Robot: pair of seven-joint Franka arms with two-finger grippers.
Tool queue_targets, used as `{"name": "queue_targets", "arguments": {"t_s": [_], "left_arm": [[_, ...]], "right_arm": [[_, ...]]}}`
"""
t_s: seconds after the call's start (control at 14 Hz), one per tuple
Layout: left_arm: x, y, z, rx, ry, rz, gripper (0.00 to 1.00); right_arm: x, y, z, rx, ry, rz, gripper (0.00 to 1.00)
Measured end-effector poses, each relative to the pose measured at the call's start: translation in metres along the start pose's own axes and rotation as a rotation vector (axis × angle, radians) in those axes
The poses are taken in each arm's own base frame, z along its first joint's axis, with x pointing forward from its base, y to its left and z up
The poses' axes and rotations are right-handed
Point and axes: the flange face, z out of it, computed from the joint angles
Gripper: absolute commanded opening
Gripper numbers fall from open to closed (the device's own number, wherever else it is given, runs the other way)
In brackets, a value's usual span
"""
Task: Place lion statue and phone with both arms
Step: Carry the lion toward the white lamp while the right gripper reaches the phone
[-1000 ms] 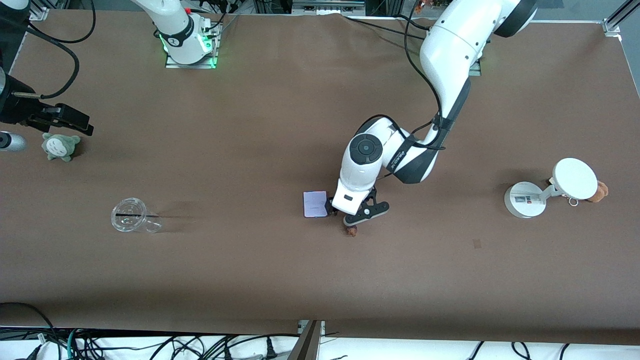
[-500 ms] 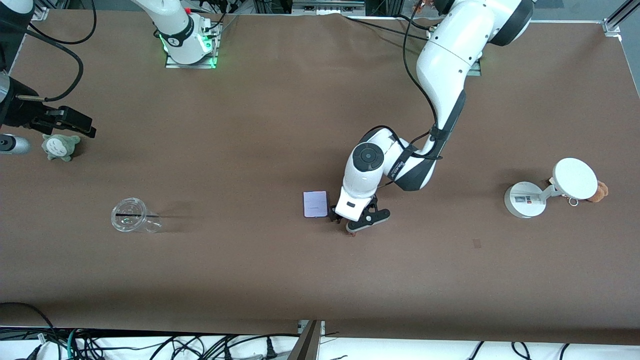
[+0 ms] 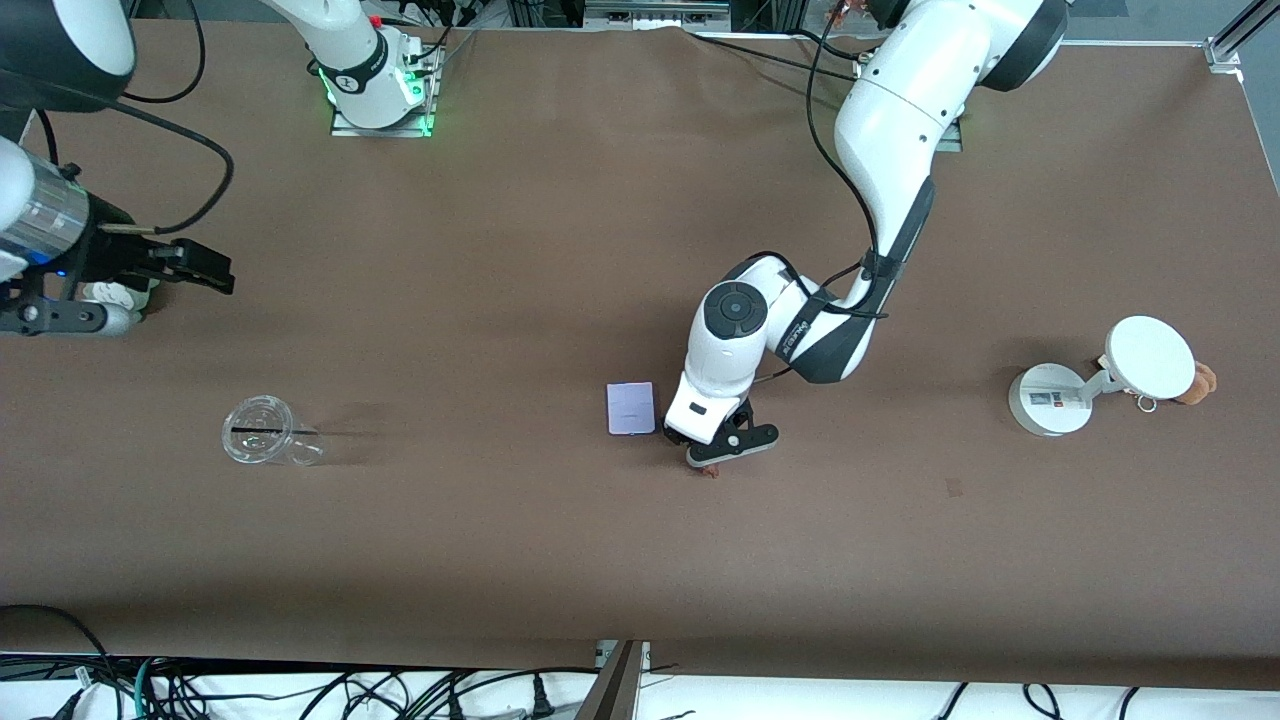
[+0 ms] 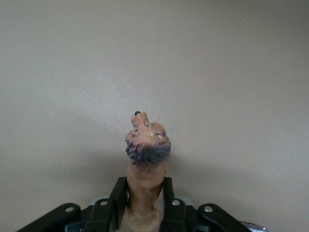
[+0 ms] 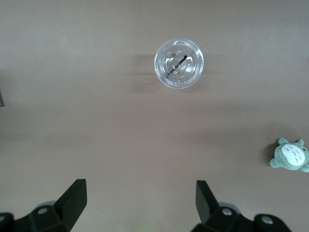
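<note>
The lion statue (image 4: 147,145), orange-brown with a darker mane, is pinched by its body between the black fingers of my left gripper (image 4: 144,195), and its head sticks out past the fingertips. From the front, that left gripper (image 3: 715,458) is low at the table's middle, with a bit of the lion statue (image 3: 709,471) showing under it. The phone (image 3: 630,408), a flat pale lavender rectangle, lies on the table just beside the gripper, toward the right arm's end. My right gripper (image 3: 205,270) hovers open over that end, with nothing between its fingers (image 5: 73,195).
A clear plastic cup (image 3: 262,431) with a dark straw stands nearer the front camera than the right gripper. A grey-green plush (image 5: 291,155) lies by the right arm. At the left arm's end a round white stand (image 3: 1048,402) has a brown plush (image 3: 1203,381) beside it.
My left gripper has closed on the lion statue and shifted slightly nearer the front camera. The right arm has swung in over the grey-green plush, toward the table's middle.
</note>
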Motion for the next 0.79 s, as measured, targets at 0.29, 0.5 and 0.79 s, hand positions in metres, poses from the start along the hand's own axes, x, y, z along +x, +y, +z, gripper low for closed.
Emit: {"name": "queue_targets", "arguments": {"t_s": [0.29, 0.5, 0.79], "left_arm": [[0.014, -0.005, -0.025, -0.002, 0.018, -0.01, 0.0], [0.033, -0.043, -0.033, 0.036, 0.011, -0.008, 0.0], [0.053, -0.114, -0.058, 0.096, -0.013, 0.072, 0.0]], "right_arm": [[0.021, -0.011, 0.038, -0.017, -0.045, -0.008, 1.0], [0.044, -0.055, 0.074, -0.032, -0.014, 0.006, 1.0], [0.064, -0.137, 0.132, -0.019, 0.031, 0.043, 1.0]]}}
